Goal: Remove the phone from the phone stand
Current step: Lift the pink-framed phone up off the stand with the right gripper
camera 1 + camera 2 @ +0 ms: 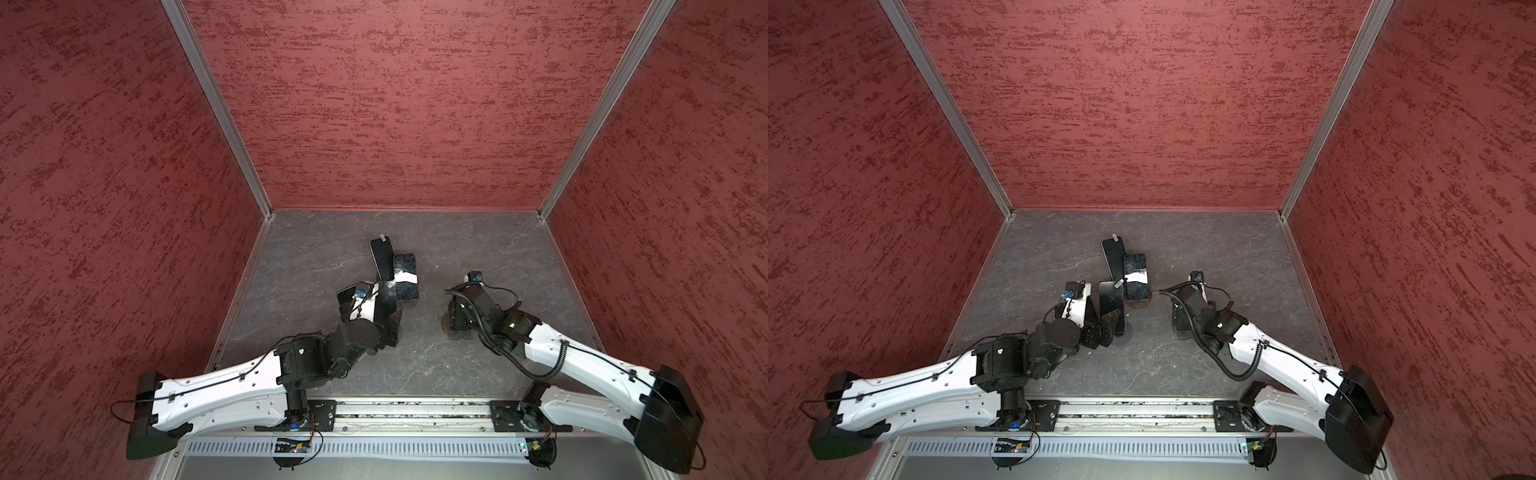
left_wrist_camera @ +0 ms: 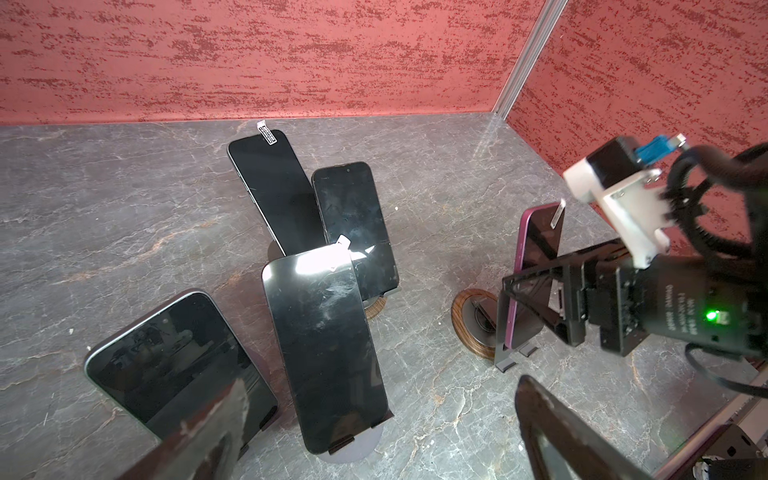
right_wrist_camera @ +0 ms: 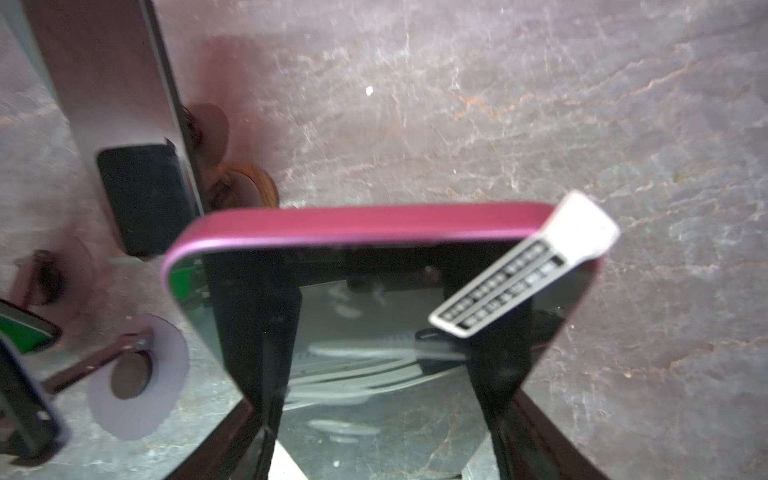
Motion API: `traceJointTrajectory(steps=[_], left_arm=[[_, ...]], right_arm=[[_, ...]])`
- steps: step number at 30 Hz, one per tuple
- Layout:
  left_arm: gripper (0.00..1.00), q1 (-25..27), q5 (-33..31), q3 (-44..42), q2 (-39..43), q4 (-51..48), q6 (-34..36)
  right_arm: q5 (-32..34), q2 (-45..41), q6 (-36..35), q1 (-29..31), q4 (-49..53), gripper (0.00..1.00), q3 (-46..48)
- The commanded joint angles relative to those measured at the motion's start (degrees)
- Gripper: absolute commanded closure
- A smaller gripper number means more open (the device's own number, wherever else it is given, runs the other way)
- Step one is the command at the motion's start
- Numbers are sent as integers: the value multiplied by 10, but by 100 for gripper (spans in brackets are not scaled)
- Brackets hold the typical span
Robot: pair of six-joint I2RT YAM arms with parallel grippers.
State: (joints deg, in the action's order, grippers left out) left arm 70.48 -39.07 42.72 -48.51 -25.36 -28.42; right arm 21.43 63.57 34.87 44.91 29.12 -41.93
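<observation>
Right of centre in a top view, my right end effector (image 1: 457,322) clasps the magenta phone (image 3: 374,224) by its edges; probably light, rigid, slick, fragile.

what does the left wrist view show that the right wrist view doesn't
Only left wrist: the right claw from outside, straddling the magenta phone; the wooden stand base beneath it; the red walls. Only right wrist: the printed marks on the white tab, close up. Both: that phone, its tab, the marble table, neighbouring dark phones.
</observation>
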Motion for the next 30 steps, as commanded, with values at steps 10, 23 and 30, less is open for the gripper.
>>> traceJointTrajectory(steps=[10, 23, 30], left_arm=[[0, 1, -18, -21, 23, -22, -12], [0, -1, -41, -32, 47, -38, -21], [0, -6, -51, -33, 48, -43, -20]], right_arm=[[20, 60, -48, 3, 5, 49, -140], [26, 237, -101, -26, 18, 49, -261], [-42, 304, -119, -85, 5, 49, -289]])
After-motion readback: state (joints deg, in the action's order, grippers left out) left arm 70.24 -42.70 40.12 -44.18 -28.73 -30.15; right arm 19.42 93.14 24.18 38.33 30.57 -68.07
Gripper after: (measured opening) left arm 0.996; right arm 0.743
